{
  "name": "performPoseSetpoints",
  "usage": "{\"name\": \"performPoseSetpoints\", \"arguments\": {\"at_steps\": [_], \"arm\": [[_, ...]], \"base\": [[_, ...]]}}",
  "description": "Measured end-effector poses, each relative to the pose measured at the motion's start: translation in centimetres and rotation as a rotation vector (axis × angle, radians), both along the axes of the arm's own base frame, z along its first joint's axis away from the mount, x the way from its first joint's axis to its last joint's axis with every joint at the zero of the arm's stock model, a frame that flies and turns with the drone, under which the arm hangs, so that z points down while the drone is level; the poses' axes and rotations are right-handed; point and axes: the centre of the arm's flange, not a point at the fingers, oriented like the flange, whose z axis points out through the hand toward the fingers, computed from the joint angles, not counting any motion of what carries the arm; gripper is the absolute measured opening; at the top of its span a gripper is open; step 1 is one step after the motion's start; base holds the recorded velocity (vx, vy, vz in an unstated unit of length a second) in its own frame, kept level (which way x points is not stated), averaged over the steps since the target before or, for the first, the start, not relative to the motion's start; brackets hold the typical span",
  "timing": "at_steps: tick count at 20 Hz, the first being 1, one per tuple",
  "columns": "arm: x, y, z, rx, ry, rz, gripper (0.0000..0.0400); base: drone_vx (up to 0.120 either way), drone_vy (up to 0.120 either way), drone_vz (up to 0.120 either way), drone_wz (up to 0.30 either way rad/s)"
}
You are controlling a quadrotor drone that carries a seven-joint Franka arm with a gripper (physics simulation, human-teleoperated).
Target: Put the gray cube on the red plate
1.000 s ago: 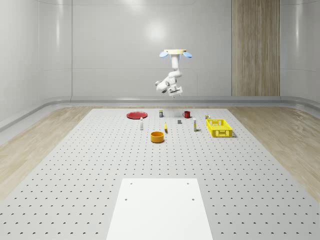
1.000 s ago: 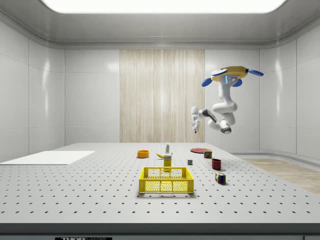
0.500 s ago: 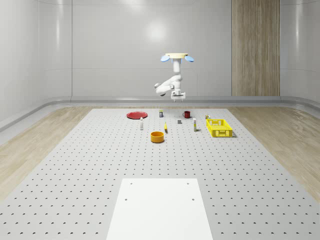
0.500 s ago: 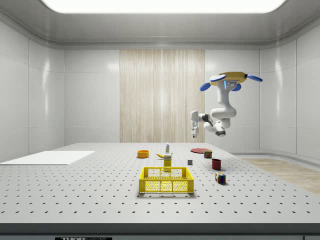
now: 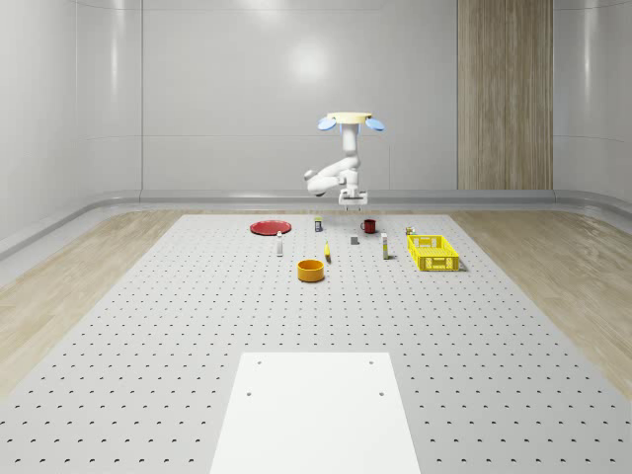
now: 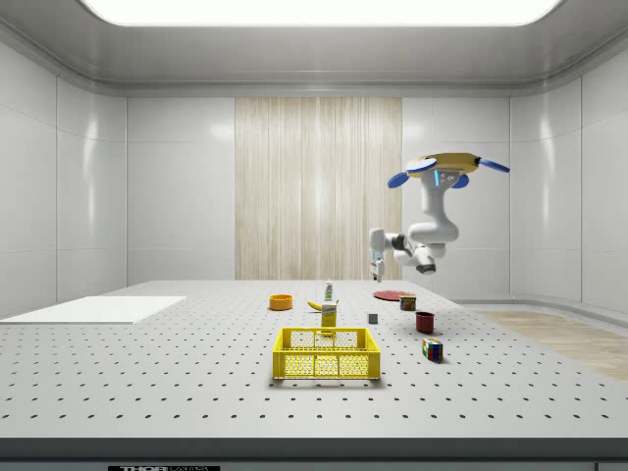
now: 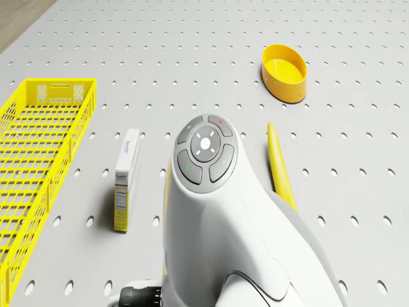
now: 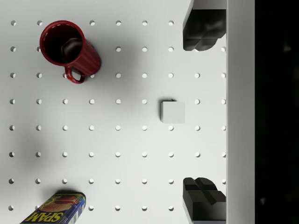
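The small gray cube [image 5: 355,239] sits on the perforated table, between the red mug and the banana; it also appears in the side view [image 6: 373,318]. The red plate [image 5: 270,227] lies flat at the table's far side, toward the whole-scene view's left of the cube. The drone [image 5: 350,120] hovers high over the far part of the table, its arm bent downward. My gripper [image 5: 352,205] hangs well above the cube, pointing straight down. In the wrist view the cube [image 8: 173,112] lies almost between the two dark fingers [image 8: 203,30], which stand wide open and hold nothing.
A red mug [image 8: 65,44] and a Spam can [image 8: 56,210] stand near the cube. A yellow basket [image 5: 433,252], an orange bowl [image 5: 311,270], a banana [image 7: 280,166] and a small box [image 7: 126,179] are on the table. A white sheet [image 5: 316,410] covers the near end.
The drone has shifted slightly toward the whole-scene view's right and dropped lower. The arm has swung the gripper down until it points straight at the table above the cube.
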Motion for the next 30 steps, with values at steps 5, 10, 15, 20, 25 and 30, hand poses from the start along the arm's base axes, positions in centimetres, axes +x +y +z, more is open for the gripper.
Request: {"name": "performPoseSetpoints", "arguments": {"at_steps": [5,10,15,20,25,30], "arm": [[0.0,-0.04,0.0,-0.004,0.0,0.0,0.04],[0.0,-0.05,0.0,-0.005,0.0,0.0,0.04],[0.0,-0.05,-0.01,-0.006,0.0,0.0,0.04],[0.0,-0.05,-0.01,-0.006,0.0,0.0,0.04],[0.0,-0.05,-0.01,-0.006,0.0,0.0,0.04],[0.16,-0.05,0.91,-0.006,0.0,0.0,0.04]], "base": [[0.024,0.0,-0.12,0.0],[0.016,0.0,-0.12,0.0],[0.032,0.0,-0.12,0.0],[0.0,0.0,-0.12,0.0],[0.0,0.0,-0.12,0.0],[0.0,0.0,-0.016,0.0]]}}
